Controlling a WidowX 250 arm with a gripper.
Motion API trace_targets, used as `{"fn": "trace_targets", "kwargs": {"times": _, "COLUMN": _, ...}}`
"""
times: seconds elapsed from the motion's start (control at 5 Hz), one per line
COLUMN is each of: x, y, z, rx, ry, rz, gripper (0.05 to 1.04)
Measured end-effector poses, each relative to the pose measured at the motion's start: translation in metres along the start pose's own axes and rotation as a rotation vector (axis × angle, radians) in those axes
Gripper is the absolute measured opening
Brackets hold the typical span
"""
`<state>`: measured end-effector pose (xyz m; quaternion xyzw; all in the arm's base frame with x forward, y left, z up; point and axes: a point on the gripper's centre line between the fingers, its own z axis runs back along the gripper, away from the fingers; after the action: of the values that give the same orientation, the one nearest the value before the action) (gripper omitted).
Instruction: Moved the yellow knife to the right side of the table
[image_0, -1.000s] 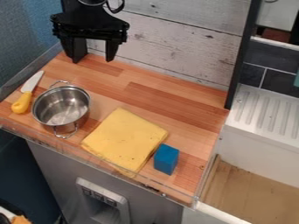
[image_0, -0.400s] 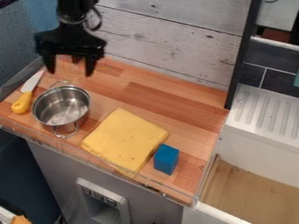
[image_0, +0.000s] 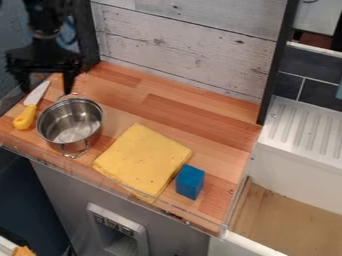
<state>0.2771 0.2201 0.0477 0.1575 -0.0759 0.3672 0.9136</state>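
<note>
Bench, brown striped wood, inspected from above at a slant: the black two-finger pincer hangs at the upper left of the view, over the far left corner, its two fingers set wide apart with nothing gripped between them. The knife with a yellow handle and pale metal blade lies at the left end of the bench, handle towards the front edge, blade pointing to the back, its tip showing between the fingers in the view. Just right of it stands a round, shiny metal pot with two wire handles, upright. Right of the pot lies a folded yellow cloth, flat; at its right edge stands an upright blue block, contact with the cloth not determinable. Behind the bench rises a whitewashed plank wall; at the right of the view sits a white ridged drainboard
</note>
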Motion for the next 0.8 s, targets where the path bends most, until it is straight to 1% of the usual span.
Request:
{"fn": "trace_targets", "kwargs": {"times": 0.2, "x": 0.009, "y": 0.019, "z": -0.014, "rx": 0.005, "ry": 0.025, "rz": 0.074, "gripper": 1.001}}
{"fn": "trace_targets", "kwargs": {"times": 0.4, "x": 0.005, "y": 0.024, "z": -0.033, "rx": -0.011, "ry": 0.086, "rz": 0.101, "gripper": 1.001}}
{"fn": "trace_targets", "kwargs": {"times": 0.6, "x": 0.006, "y": 0.029, "z": -0.049, "rx": -0.044, "ry": 0.123, "rz": 0.119, "gripper": 1.001}}
{"fn": "trace_targets", "kwargs": {"times": 0.8, "x": 0.006, "y": 0.029, "z": -0.056, "rx": -0.072, "ry": 0.157, "rz": 0.121, "gripper": 1.001}}
